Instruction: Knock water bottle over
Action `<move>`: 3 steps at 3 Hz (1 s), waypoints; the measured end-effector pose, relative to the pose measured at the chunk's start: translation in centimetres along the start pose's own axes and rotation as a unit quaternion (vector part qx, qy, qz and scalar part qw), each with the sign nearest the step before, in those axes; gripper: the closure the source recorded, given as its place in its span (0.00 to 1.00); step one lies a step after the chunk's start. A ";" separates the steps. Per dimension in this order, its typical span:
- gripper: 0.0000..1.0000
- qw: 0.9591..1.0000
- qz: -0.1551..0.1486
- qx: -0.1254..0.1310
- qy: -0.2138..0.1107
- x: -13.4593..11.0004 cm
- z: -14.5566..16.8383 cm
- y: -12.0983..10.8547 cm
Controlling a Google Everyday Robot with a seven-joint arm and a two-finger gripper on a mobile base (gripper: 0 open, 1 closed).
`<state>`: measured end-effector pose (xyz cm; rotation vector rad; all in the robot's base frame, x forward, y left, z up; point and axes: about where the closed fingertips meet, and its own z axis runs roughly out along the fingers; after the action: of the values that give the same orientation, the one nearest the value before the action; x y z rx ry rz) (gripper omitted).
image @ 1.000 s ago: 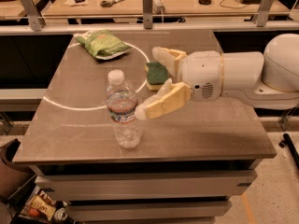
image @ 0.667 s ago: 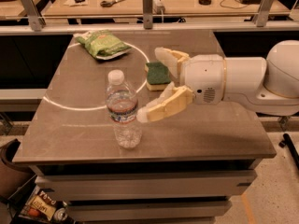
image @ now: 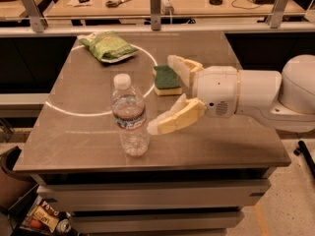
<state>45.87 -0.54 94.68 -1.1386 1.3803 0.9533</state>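
The water bottle stands upright near the front of the brown table. It is clear and ribbed, with a white cap and a red, white and blue label band. My gripper reaches in from the right, just to the right of the bottle, and is open. Its near finger points at the bottle's lower half, with the tip right beside it. Its far finger lies over a green sponge. Nothing is between the fingers.
A green snack bag lies at the back left of the table, on a white circle line. The table's front edge runs just in front of the bottle. A desk with scissors stands behind a rail.
My gripper has shifted slightly right and toward the front. The bottle stays upright in the same spot.
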 end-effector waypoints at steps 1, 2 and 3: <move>0.00 1.000 0.001 0.000 0.004 1.1 0.5 0.4; 0.00 1.000 -0.002 -0.009 0.004 1.5 1.3 1.0; 0.00 1.000 -0.008 -0.018 -0.003 1.4 2.0 1.7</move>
<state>44.73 1.57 92.96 -1.1711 1.3523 0.9721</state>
